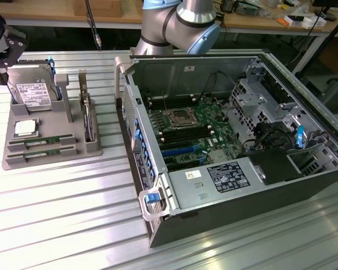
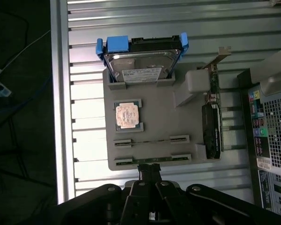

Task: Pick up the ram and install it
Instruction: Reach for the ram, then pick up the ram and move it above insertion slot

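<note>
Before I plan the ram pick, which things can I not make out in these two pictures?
ram: exterior view, it stands edge-on in the tray slots; the tray walls hide its chips and label.
end effector: exterior view, the left edge cuts it off.
hard drive label: both views, the print is too small to read.
motherboard memory slots: exterior view, too small to tell whether the latches are open.

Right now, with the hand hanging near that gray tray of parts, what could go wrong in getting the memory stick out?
1. The hand is shut near the ram; unless it opens, it may knock the thin stick rather than grasp it.
2. A second stick and the CPU chip lie close by in the same tray; an off-centre reach might hit them.
</note>
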You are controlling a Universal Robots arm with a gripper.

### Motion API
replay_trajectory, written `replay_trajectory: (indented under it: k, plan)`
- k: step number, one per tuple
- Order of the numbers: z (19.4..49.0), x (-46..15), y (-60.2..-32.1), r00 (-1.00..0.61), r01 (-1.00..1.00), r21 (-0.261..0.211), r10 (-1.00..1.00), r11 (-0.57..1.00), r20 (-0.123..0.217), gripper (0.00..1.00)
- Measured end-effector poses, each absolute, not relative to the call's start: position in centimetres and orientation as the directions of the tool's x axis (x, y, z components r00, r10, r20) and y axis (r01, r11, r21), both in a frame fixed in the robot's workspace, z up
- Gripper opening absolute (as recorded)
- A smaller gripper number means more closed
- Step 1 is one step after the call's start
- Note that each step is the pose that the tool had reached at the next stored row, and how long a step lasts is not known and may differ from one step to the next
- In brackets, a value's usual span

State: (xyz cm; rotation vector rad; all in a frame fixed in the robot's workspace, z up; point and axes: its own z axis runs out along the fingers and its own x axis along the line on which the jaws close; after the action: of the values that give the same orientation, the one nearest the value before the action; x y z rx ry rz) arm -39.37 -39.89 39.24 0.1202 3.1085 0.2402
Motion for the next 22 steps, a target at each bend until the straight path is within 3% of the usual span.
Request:
replay_trajectory:
  k: [2,3,5,12,22]
  plan:
    - [39.2,-39.1,-39.9,-0.997,0.076,0.129,0.078,0.989,-0.014,0.10]
    - [39.2,-38.8,-39.9,-0.997,0.076,0.085,0.077,0.993,-0.014,0.10]
    - [39.2,-38.6,-39.9,-0.997,0.076,0.053,0.077,0.996,-0.014,0.10]
    - [38.8,-35.9,-39.9,-0.997,0.077,0.051,0.077,0.996,0.009,0.10]
    - [38.8,-35.8,-39.9,-0.997,0.077,0.051,0.076,0.996,0.009,0.10]
